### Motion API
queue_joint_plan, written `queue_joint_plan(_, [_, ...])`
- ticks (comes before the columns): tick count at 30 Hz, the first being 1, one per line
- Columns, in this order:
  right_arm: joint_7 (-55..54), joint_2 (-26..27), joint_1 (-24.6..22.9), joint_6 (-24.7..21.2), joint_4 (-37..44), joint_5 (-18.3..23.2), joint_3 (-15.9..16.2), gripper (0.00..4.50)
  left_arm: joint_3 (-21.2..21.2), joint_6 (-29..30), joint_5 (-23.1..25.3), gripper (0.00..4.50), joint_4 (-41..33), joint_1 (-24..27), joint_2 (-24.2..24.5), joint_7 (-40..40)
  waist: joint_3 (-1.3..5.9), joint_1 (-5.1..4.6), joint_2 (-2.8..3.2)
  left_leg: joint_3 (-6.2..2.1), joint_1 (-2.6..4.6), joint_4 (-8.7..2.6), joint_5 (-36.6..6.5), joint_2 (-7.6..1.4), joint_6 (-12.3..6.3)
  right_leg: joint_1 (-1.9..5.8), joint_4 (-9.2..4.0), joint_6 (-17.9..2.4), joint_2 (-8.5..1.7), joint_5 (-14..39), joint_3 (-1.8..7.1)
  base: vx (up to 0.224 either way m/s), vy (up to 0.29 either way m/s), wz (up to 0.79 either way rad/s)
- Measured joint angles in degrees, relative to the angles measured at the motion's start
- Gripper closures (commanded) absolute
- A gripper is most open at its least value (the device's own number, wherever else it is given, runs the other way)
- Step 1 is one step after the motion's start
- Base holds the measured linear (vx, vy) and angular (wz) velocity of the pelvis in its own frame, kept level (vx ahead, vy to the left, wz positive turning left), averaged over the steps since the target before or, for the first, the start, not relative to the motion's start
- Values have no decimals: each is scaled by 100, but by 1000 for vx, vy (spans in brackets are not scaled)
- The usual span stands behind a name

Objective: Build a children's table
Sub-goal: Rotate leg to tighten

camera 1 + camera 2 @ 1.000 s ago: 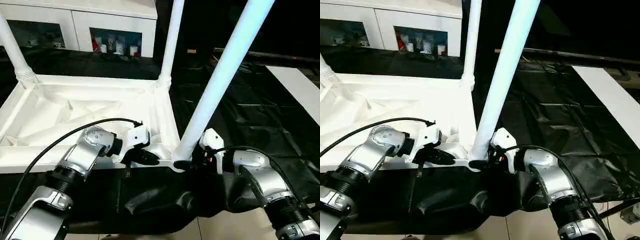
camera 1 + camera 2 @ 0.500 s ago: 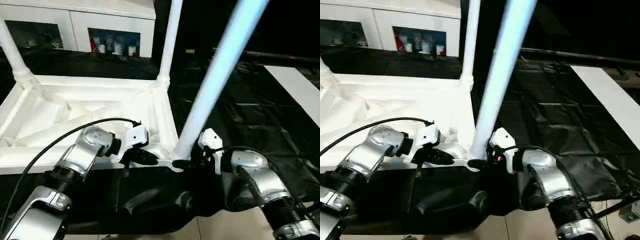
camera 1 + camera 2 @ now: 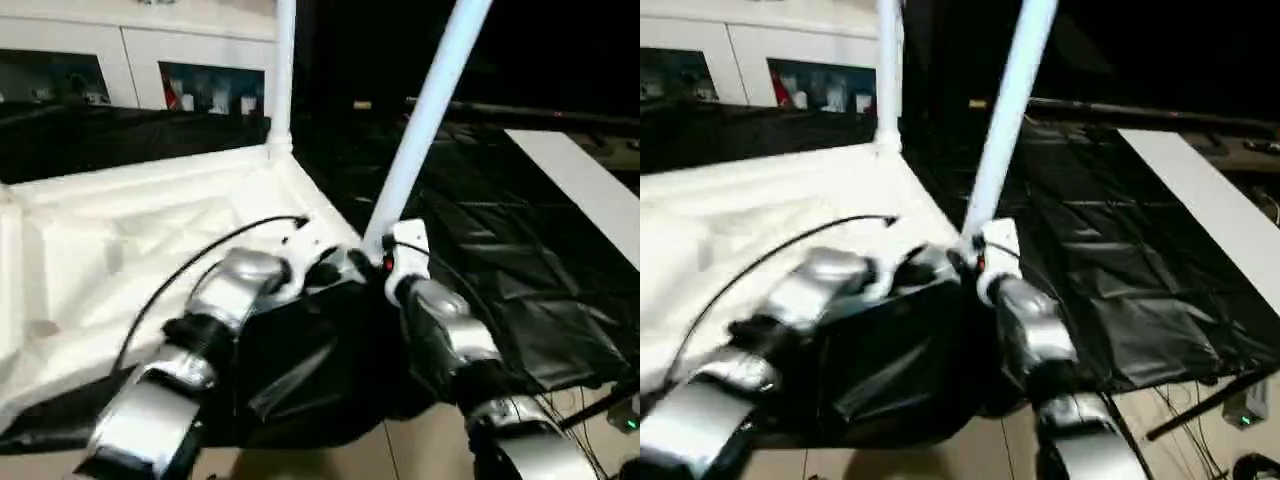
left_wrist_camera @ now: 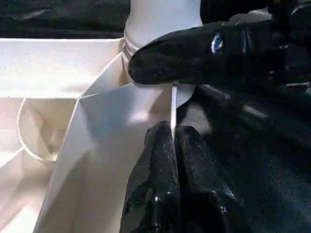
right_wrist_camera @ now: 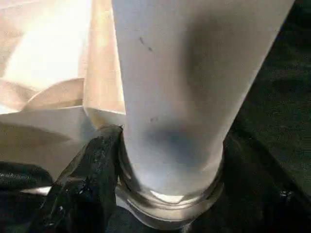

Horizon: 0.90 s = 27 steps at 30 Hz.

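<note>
At the far left we see the white glass-door cabinet [image 3: 150,75] behind the work table, its panes showing a row of small items on a shelf (too blurred for us to name them). In front of it lies the children's table [image 3: 110,260], upside down on the black sheet [image 3: 500,250], ribbed underside facing up. A white leg [image 3: 281,70] stands upright in its far corner socket.

Moving rightward, the left gripper [image 4: 172,141] has its two black fingers pressed together on the thin edge of the tabletop's rim, close to the near corner. A black cable [image 3: 200,262] arcs over that silver forearm.

Just beside it, the pale-blue leg [image 3: 425,115] rises from the near corner socket [image 5: 167,206], leaning away to the right. The right gripper [image 3: 375,262] sits at the foot of this leg, its fingers [image 5: 90,179] spread to either side of the tube and lying against it just above the socket collar.

Farther right, a white panel [image 3: 580,190] lies on the sheet.
</note>
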<state>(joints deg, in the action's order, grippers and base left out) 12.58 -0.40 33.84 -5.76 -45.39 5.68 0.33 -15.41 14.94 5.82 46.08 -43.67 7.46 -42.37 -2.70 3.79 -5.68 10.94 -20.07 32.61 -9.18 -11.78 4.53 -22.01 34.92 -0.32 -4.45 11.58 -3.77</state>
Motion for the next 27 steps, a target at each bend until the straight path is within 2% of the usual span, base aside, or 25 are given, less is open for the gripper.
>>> queue_joint_plan(1, [-10,-1,5,50,-28,-75,0,183,2,-15,11,450,58,-31,-16,14,0,8,0,0,0,-4,0,0,-1,0,2,1,0,-4,0,0,0,0])
queue_joint_plan(2, [-9,-2,4,99,-46,-111,0,128,0,-31,14,450,114,-67,-25,14,0,18,0,0,0,-6,0,0,-1,0,3,3,1,-7,0,0,0,0])
queue_joint_plan(3, [24,-11,0,119,-47,-102,-12,114,-4,-45,16,450,154,-93,-32,13,0,29,0,0,0,-9,0,0,0,-1,4,6,1,-11,0,0,0,0])
queue_joint_plan(5, [413,-106,-104,125,61,-5,-71,114,-24,-73,29,450,170,-97,-26,-6,0,60,1,0,0,-15,0,-2,-1,-1,4,7,2,-12,-2,0,0,0])
queue_joint_plan(8, [1091,-326,-363,114,404,161,-60,71,-25,-117,45,450,197,-108,42,-103,-2,66,4,0,2,-20,0,-5,-1,-4,5,7,4,-18,-4,0,0,0])
queue_joint_plan(11, [1909,-714,-582,88,892,194,275,52,-90,-207,100,450,178,-109,238,-316,-2,17,4,-2,-2,-28,0,-7,0,-3,4,8,7,-19,-10,0,0,0])
queue_joint_plan(13, [2547,-1067,-764,106,1295,148,590,52,-132,-241,106,450,78,-72,414,-583,-1,-22,-4,-17,-1,-37,-1,-8,0,-5,0,8,8,-18,-22,0,0,0])
queue_joint_plan(16, [3197,-1394,-980,119,1672,141,788,52,-219,-293,91,450,-212,64,657,-1088,-1,-14,-4,-18,1,-61,-2,-7,1,-16,-3,8,10,-18,-22,0,0,0])
queue_joint_plan(21, [3754,-1679,-1131,98,1999,191,806,52,-312,-491,25,450,-650,264,1101,-1900,0,45,-3,-21,2,-79,-2,-8,2,-27,-2,-25,17,-30,-21,0,0,0])
queue_joint_plan(23, [3864,-1757,-1151,76,2027,240,816,52,-386,-505,-116,450,-916,406,1304,-2438,-1,88,-1,-19,-1,-79,-5,-7,5,-30,-2,-27,17,-29,-20,0,0,0])
queue_joint_plan(27, [3966,-1827,-1153,64,2123,269,920,52,-529,-503,-214,450,-1233,573,1477,-2983,-4,200,3,-5,-1,-76,-4,-8,5,-20,-1,-27,15,-21,-7,0,0,0])
